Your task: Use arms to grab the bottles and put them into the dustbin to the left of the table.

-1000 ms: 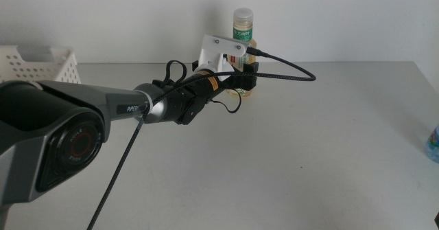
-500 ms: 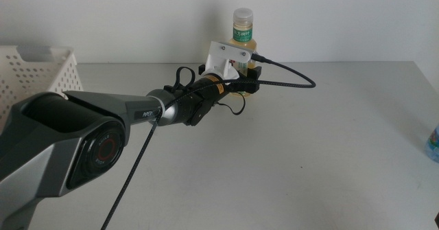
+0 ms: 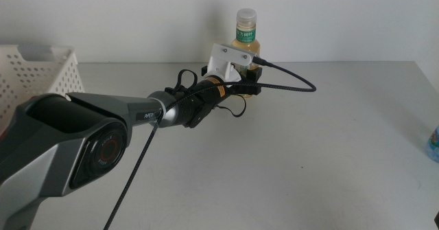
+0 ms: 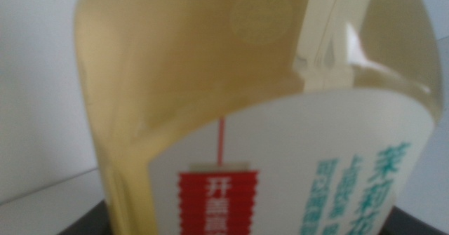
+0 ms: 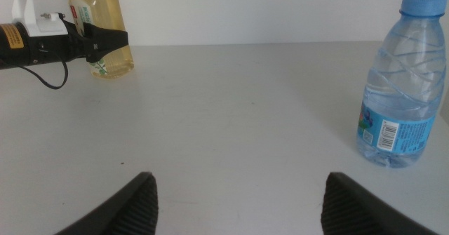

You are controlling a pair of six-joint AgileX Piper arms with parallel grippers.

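Gripping low, the left pincer (image 3: 251, 75) closes around the tea bottle (image 3: 245, 34); lifting toward the dustbin (image 3: 34, 72) could tip it.

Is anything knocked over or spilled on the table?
No, nothing stands out. The tea bottle stands upright at the table's far edge with the left end effector around it. The water bottle stands upright and capped. The right end effector waits, open. No spills show.
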